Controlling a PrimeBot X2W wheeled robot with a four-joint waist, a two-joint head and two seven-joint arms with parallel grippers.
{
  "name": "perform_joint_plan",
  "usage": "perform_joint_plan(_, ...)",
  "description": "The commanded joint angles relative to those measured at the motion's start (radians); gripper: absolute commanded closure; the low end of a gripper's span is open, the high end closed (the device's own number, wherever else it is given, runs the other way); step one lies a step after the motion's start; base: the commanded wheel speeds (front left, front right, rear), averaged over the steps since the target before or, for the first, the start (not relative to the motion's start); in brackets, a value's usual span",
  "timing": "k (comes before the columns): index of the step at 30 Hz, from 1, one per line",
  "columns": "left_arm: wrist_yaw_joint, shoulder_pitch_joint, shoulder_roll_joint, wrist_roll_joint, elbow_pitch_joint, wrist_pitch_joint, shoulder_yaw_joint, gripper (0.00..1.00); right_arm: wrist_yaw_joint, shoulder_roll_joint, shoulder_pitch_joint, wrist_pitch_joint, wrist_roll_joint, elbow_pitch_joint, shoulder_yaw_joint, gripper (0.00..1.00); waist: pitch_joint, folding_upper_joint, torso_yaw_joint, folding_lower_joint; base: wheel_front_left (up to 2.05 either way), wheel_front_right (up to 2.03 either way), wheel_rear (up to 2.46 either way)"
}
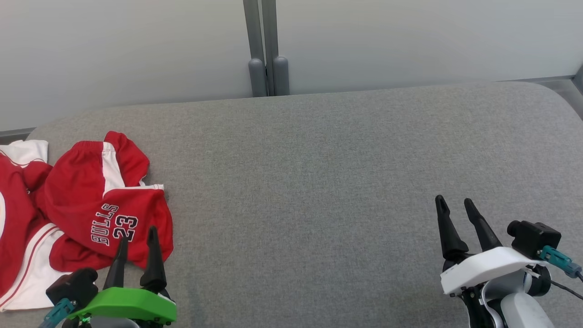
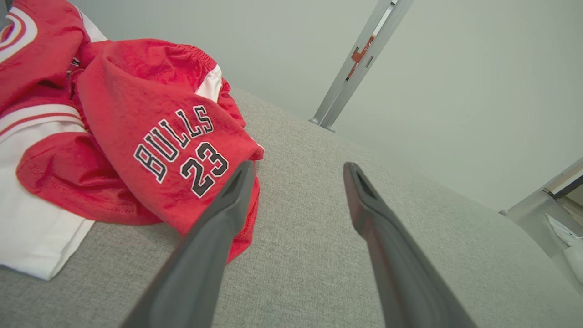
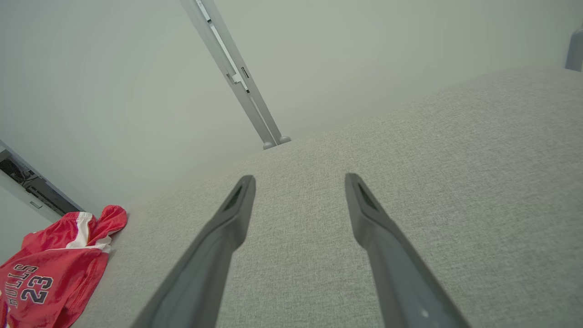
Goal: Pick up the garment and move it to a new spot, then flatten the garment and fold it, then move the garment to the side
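Observation:
A crumpled red garment (image 1: pixel 98 200) printed "BULLS 23" lies at the left end of the grey cushioned surface (image 1: pixel 319 182), partly over another red and white garment (image 1: pixel 18 255). My left gripper (image 1: pixel 138 234) is open at the crumpled garment's near right edge, one fingertip over the cloth, holding nothing. In the left wrist view the garment (image 2: pixel 150 136) sits left of the open fingers (image 2: pixel 218 228). My right gripper (image 1: pixel 453 205) stands open over bare fabric at the lower right, far from the garment (image 3: pixel 50 273).
A pale wall with a grey vertical post (image 1: pixel 266 50) runs behind the surface. The cushion's rounded back edge (image 1: pixel 319 93) meets it. The wide middle and right of the grey fabric lie bare.

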Motion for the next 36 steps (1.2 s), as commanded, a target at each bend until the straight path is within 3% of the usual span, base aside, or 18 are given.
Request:
perform_joint_plan(1,0.005,0.000,0.010,0.029,-0.012,-0.009,0.001,0.00,0.000,-0.008,-0.003,-0.010,-0.031,-0.008,0.004,0.00,0.000,0.0000,0.001,0.0000,0.00,0.00,0.00)
perform_joint_plan(24,0.003,0.028,0.016,0.262,-0.012,-0.066,-0.011,0.00,0.000,-0.011,0.009,-0.067,-0.275,-0.019,-0.002,0.00,-0.004,0.0000,0.001,0.0000,0.00,0.00,0.00)
perform_joint_plan(36,-0.009,0.043,0.010,0.341,0.007,-0.091,0.000,0.00,0.000,-0.003,0.025,-0.093,-0.334,0.012,-0.037,0.00,-0.007,0.0000,0.000,0.0000,0.00,0.00,0.00)
